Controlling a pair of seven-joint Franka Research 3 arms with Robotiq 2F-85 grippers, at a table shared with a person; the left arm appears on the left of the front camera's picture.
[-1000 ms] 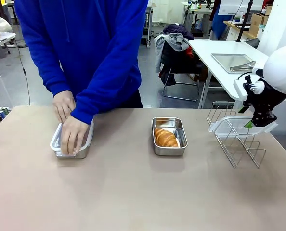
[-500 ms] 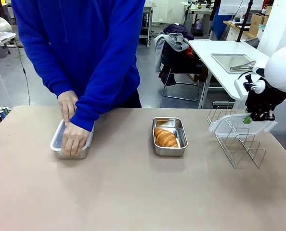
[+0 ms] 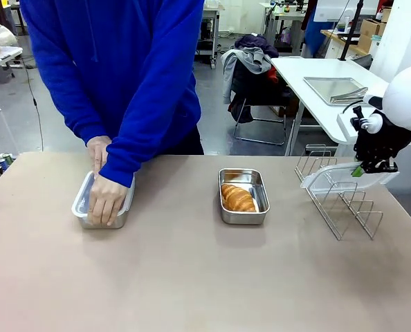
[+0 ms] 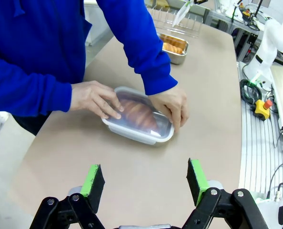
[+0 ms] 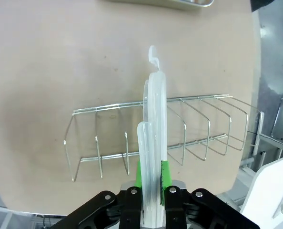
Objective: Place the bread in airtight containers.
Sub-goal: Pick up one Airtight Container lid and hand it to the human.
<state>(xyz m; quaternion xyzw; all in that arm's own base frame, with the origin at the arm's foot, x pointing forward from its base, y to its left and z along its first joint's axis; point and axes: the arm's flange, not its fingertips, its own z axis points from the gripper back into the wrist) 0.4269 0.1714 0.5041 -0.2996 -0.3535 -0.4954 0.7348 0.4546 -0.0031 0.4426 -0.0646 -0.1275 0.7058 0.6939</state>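
A: Around the pans?
B: Wire rack [image 3: 340, 204] on the worktop [image 3: 192, 277], well right of the open pan [image 3: 243, 196], nothing between. Seen from the right wrist, rack [image 5: 170, 131] around the lid. Tray [image 3: 335, 89] on a far white table.

A: Right end effector?
B: Right end effector [image 3: 358, 170] clenched on a translucent lid [image 3: 347, 178], still standing in the rack; lid [image 5: 153, 138] edge-on between the green pads [image 5: 165, 174].

A: Left end effector?
B: Left end effector [image 4: 145, 179] released, pads wide apart, hovering above the worktop near the lidded pan [image 4: 139, 120], touching nothing.

A: Bread?
B: One croissant [image 3: 237, 198], golden-brown and ridged, lying uncovered in the open pan, mid-worktop. Another [image 4: 136, 113] showing dimly through the translucent lid of the lidded pan [image 3: 102, 204], at the worktop's left.

A: In the way?
B: Two hands [image 3: 107, 196] of a person in a blue sleeve [image 3: 150, 124], pressing that lid, covering much of it; one hand [image 4: 95, 98] on one end, the other [image 4: 175, 103] on the opposite end.
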